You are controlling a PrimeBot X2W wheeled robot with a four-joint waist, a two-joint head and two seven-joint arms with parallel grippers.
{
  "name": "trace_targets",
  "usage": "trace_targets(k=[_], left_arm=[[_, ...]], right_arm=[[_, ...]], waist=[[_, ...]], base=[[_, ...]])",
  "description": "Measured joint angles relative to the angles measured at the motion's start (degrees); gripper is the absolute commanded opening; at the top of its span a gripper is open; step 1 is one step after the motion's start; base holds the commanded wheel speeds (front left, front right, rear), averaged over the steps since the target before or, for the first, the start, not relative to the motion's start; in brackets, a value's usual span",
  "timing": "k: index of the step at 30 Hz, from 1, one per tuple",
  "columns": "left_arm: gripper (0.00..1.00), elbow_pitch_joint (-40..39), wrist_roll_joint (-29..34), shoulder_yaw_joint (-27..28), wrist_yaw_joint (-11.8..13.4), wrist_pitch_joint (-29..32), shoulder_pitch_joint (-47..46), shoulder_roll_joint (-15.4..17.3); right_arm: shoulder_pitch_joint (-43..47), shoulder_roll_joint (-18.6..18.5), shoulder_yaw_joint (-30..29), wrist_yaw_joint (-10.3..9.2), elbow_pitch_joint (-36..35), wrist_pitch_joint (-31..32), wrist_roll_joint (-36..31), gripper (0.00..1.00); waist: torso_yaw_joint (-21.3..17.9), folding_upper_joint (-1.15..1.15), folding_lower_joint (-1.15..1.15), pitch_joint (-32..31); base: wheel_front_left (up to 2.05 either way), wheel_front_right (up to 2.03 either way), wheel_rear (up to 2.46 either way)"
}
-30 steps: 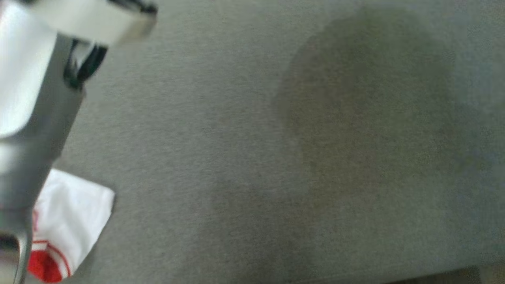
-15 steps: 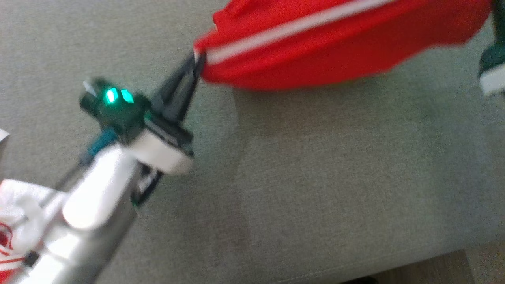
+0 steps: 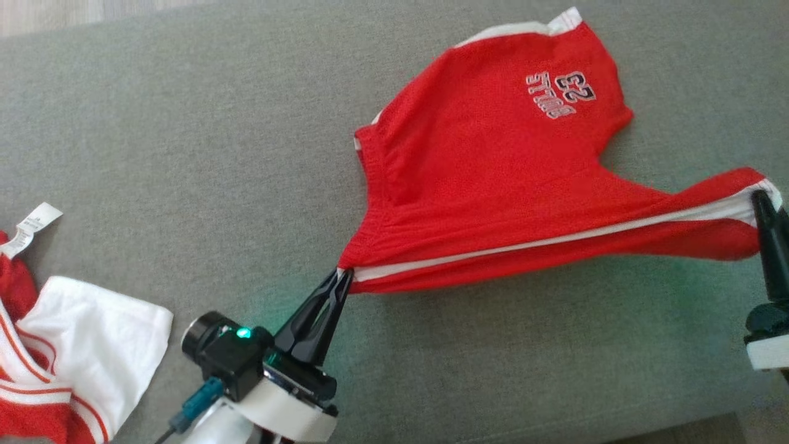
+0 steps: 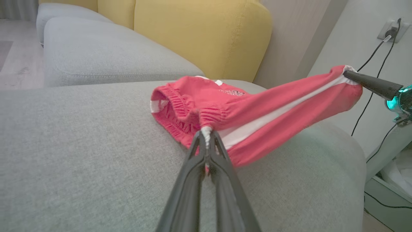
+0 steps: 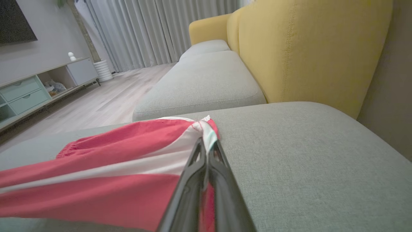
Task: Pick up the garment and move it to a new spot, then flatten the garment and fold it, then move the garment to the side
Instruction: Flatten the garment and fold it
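Both pinch red shorts (image 3: pixel 493 154) — left end effector (image 3: pixel 343 274) at waistband, right end effector (image 3: pixel 760 200) cropped by edge.

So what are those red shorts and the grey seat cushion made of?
The red shorts look like soft, matte knit sports fabric, possibly polyester: they drape and stretch, and the waistband is gathered elastic. The grey seat cushion looks like matte woven upholstery, with a fine flecked weave.
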Motion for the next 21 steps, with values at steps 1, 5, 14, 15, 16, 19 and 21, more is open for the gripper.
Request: trace_targets(k=[1, 5, 14, 15, 16, 19, 21], left_arm=[[0.0, -0.7, 0.0, 0.0, 0.2, 0.0, 0.4, 0.2], [0.0, -2.4, 0.0, 0.3, 0.6, 1.2, -1.6, 0.4], [0.0, 2.3, 0.9, 1.6, -0.3, 4.2, -17.4, -2.3], [0.0, 3.2, 0.9, 1.6, -0.5, 4.7, -19.1, -2.8], [0.0, 4.3, 0.9, 1.6, -0.7, 5.2, -20.6, -3.3], [0.0, 8.0, 1.4, 1.6, -0.6, 6.7, -24.7, -4.6], [0.0, 10.2, 2.0, 1.6, -0.6, 7.4, -27.0, -5.4]], right_arm=[[1.0, 0.4, -0.8, 0.0, -0.9, 0.1, -0.5, 0.0], [-0.4, 2.0, -2.8, 0.0, -1.7, 2.6, -2.3, 0.0], [-19.1, 6.8, -3.2, 0.0, 8.9, 9.2, -9.6, 0.0], [-21.5, 6.7, -2.7, 0.0, 10.5, 9.5, -10.5, 0.0], [-23.7, 6.6, -2.1, 0.0, 12.0, 9.8, -11.5, 0.0], [-29.6, 6.5, 0.5, 0.0, 17.0, 10.3, -13.4, 0.0], [-33.1, 6.5, 2.3, 0.0, 20.5, 10.4, -13.5, 0.0]], waist=[[-0.1, 0.0, 0.0, -0.2], [-0.2, 0.0, 0.0, -0.3], [0.7, 0.0, 0.03, 3.8], [0.9, 0.0, 0.03, 4.4], [1.0, 0.0, 0.03, 5.0], [1.6, 0.0, 0.03, 6.6], [2.0, 0.0, 0.03, 7.7]], base=[[0.0, 0.0, 0.0], [0.0, 0.0, 0.0], [0.0, 0.0, 0.0], [0.0, 0.0, 0.0], [0.0, 0.0, 0.0], [0.0, 0.0, 0.0], [0.0, 0.0, 0.0]])
